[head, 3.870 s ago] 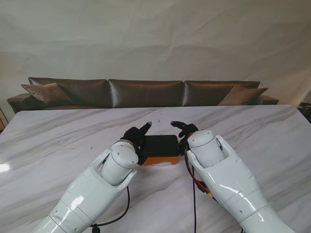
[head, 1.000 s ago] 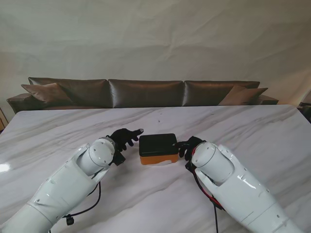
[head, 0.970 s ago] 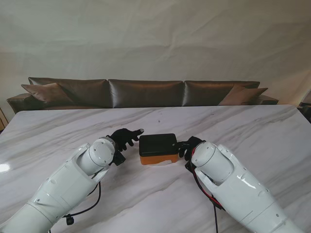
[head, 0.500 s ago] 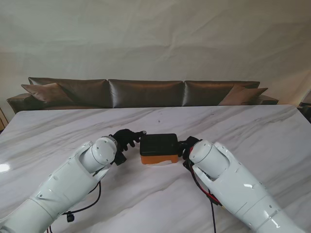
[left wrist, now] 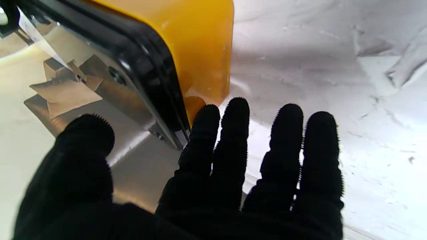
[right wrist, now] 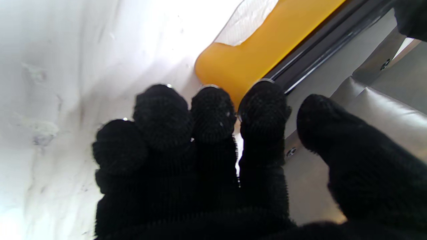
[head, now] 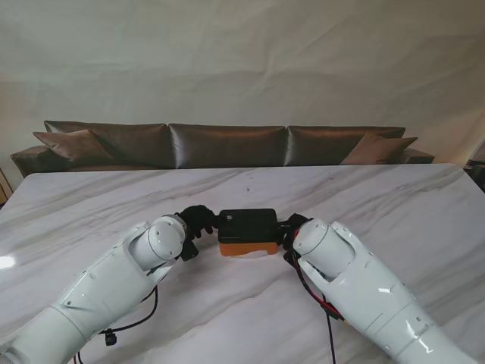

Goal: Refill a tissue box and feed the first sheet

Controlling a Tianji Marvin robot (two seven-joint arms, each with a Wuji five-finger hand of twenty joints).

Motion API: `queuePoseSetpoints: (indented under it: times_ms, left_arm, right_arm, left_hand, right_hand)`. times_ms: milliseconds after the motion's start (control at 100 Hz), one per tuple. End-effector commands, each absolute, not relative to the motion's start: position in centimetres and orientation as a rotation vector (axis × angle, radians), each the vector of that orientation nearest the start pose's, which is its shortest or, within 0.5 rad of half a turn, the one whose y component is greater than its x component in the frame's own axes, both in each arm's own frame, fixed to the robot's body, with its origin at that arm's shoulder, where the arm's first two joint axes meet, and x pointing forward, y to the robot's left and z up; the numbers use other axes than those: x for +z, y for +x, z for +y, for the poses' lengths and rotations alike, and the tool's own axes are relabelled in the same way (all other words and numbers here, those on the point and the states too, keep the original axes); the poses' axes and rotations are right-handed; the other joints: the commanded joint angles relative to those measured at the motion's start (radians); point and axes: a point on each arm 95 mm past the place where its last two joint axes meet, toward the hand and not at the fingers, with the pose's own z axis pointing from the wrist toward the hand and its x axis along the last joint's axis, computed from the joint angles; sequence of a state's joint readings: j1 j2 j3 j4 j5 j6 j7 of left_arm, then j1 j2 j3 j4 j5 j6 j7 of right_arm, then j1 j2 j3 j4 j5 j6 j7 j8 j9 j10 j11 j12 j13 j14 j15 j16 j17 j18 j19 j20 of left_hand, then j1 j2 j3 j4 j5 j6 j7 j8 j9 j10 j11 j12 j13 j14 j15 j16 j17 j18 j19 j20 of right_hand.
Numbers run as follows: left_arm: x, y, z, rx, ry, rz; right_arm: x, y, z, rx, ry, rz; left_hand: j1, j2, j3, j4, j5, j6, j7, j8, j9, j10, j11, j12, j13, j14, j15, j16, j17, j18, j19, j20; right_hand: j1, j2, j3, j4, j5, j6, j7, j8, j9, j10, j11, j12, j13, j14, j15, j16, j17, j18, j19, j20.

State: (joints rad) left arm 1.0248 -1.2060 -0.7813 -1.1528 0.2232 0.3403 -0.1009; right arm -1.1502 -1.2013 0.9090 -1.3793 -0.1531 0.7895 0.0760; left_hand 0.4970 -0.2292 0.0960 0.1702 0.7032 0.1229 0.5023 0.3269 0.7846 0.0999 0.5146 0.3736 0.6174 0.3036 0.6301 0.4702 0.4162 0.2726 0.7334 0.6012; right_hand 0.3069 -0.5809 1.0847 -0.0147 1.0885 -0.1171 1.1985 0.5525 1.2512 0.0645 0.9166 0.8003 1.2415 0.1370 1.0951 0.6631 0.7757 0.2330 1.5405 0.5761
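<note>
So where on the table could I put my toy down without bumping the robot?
The far strip of table between the tissue box and the sofa is bare, as are both outer sides. It is crowded in the middle, where the left robot hand and right robot hand flank the box.

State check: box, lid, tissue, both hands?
tissue box: orange, flat on the table.
black lid: on the box.
tissue: white edge showing under the box, nothing fed through.
left hand: fingers at the box's left end, grip unclear.
right hand: fingers at its right end, grip unclear.
</note>
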Motion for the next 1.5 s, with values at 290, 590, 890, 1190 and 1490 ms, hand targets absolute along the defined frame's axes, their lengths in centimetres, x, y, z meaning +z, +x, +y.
queuePoseSetpoints:
  times_ms: [290, 590, 890, 1190, 1490]
  left_arm:
    - [-34.7, 50.7, -6.9, -1.339, -2.005, 1.55]
    - [-35.2, 51.2, -7.2, -1.286, -1.921, 1.642]
    - [-35.8, 51.2, -7.7, -1.245, -1.806, 1.702]
    - [-36.5, 51.0, -7.7, -1.224, -1.753, 1.711]
    - [-37.2, 50.7, -7.8, -1.195, -1.714, 1.735]
  right_arm:
    - [-34.1, 47.2, 6.2, -1.351, -2.911, -1.335]
    - [-34.1, 47.2, 6.2, -1.363, -2.915, -1.326]
    - [-34.3, 47.5, 5.9, -1.373, -2.934, -1.307]
    - [-34.3, 47.7, 5.9, -1.393, -2.948, -1.296]
    - [-33.3, 47.6, 5.4, -1.444, -2.972, -1.323]
  left_hand:
    - [0.097, -0.137, 0.093, 0.139, -0.166, -0.163, 0.192, 0.143, -0.07, -0.126, 0.092, 0.054, -0.007, -0.068, -0.029, 0.008, 0.005, -0.141, 0.563, -0.013]
    - [0.271, -0.272, 0.115, 0.202, -0.251, -0.228, 0.403, 0.366, -0.069, -0.2, 0.28, 0.231, 0.039, -0.136, 0.015, 0.052, 0.05, -0.214, 0.624, -0.013]
    - [0.35, -0.476, 0.719, -0.199, -0.287, -0.349, 0.612, 0.612, 0.019, -0.297, 0.458, 0.598, 0.109, -0.208, 0.202, 0.298, 0.089, -0.302, 0.754, 0.014]
    - [0.393, -0.472, 0.749, -0.201, -0.228, -0.387, 0.663, 0.672, 0.083, -0.343, 0.6, 0.679, 0.181, -0.211, 0.303, 0.493, 0.129, -0.324, 0.836, 0.031]
    - [0.403, -0.469, 0.798, -0.188, -0.198, -0.409, 0.681, 0.703, 0.101, -0.354, 0.643, 0.712, 0.192, -0.213, 0.316, 0.55, 0.12, -0.324, 0.847, 0.033]
  right_hand:
    - [0.004, -0.028, 0.026, -0.006, -0.036, -0.042, -0.071, -0.014, 0.05, -0.021, 0.031, 0.029, 0.051, -0.025, 0.071, 0.004, 0.014, -0.06, 0.059, 0.018]
    - [-0.002, -0.022, 0.024, -0.005, -0.038, -0.048, -0.069, -0.015, 0.051, -0.025, 0.031, 0.031, 0.055, -0.027, 0.068, 0.002, 0.021, -0.063, 0.059, 0.016]
    - [-0.008, -0.018, 0.024, -0.003, -0.038, -0.052, -0.066, -0.012, 0.053, -0.03, 0.033, 0.032, 0.062, -0.032, 0.067, 0.0, 0.03, -0.067, 0.06, 0.013]
    - [-0.015, -0.015, 0.024, 0.0, -0.034, -0.052, -0.063, -0.009, 0.06, -0.034, 0.037, 0.034, 0.071, -0.037, 0.068, -0.001, 0.042, -0.07, 0.061, 0.009]
    - [-0.031, 0.015, 0.003, -0.003, -0.027, -0.052, -0.065, -0.001, 0.067, -0.042, 0.046, 0.039, 0.071, -0.046, 0.083, 0.004, 0.053, -0.073, 0.069, 0.005]
